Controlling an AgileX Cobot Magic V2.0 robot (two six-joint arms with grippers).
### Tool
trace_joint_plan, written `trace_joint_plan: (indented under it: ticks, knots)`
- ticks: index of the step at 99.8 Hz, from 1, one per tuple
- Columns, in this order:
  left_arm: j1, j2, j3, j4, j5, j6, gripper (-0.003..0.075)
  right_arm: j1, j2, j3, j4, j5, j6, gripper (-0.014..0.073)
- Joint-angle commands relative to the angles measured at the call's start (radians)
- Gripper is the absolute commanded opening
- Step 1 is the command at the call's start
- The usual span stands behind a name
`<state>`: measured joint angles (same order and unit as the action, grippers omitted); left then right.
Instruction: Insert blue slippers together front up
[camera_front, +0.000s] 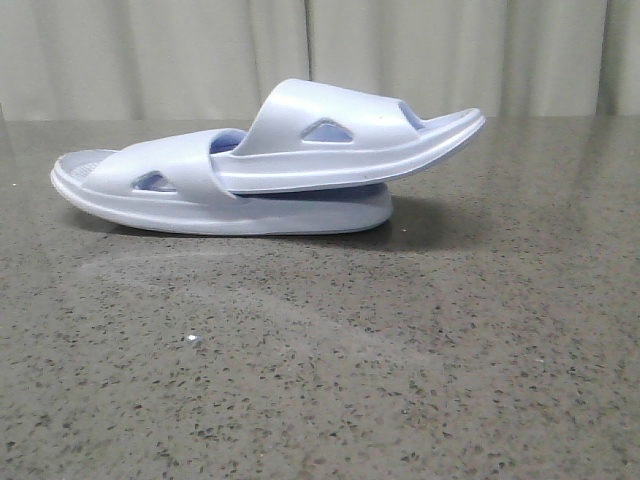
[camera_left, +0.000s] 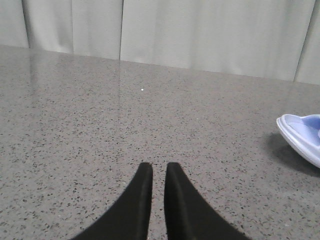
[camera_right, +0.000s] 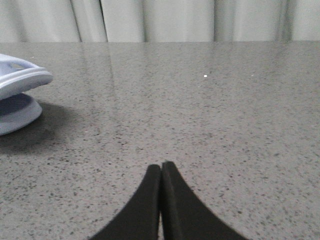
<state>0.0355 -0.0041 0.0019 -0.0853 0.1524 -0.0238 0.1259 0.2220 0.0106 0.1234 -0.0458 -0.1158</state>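
The two slippers lay on the speckled grey counter (camera_front: 400, 350), nested sideways across the front view. The lower slipper (camera_front: 150, 185) sat flat with its sole on the counter, and the upper slipper (camera_front: 340, 140) had one end pushed under the lower one's strap, its other end sticking out to the right, raised clear of the counter and tilted slightly upward. Where the upper one passed beneath the strap, its tip was hidden, so how far it reached inside could not be told. The far sides of both were out of sight, and most of each footbed was covered. A shadow darkened the counter under the raised end. Neither arm showed in the front view. In the left wrist view the left tool (camera_left: 155, 172) hung over bare counter, well apart from the pair, its black fingers nearly together with a thin gap between the tips and nothing held; only a cut-off edge of a slipper showed at the frame's border, probably the lower one. In the right wrist view the right tool (camera_right: 161, 170) had its fingers pressed together, empty, also over bare counter; the ends of both slippers were cropped at the frame's side, one overhanging the other. A pale curtain (camera_front: 150, 50) closed off the background.
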Motion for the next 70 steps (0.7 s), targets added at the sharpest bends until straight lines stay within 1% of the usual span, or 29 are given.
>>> trace_joint_plan:
  ticks: [1,6,28,70]
  knots:
    - [0.002,-0.030,0.011,-0.002,-0.072,0.001,0.0015,-0.040,-0.069,0.020,-0.034,-0.072,0.014,-0.0078]
    - [0.002,-0.030,0.011,-0.002,-0.072,0.001,0.0015,-0.060,-0.111,0.020,-0.037,-0.002,0.014,-0.0078]
    - [0.002,-0.030,0.011,-0.002,-0.072,0.001,0.0015,-0.143,-0.256,0.020,-0.087,0.168,0.014,-0.0078]
    - [0.002,-0.030,0.011,-0.002,-0.072,0.001,0.0015,-0.148,-0.247,0.020,-0.087,0.163,0.014,-0.0078]
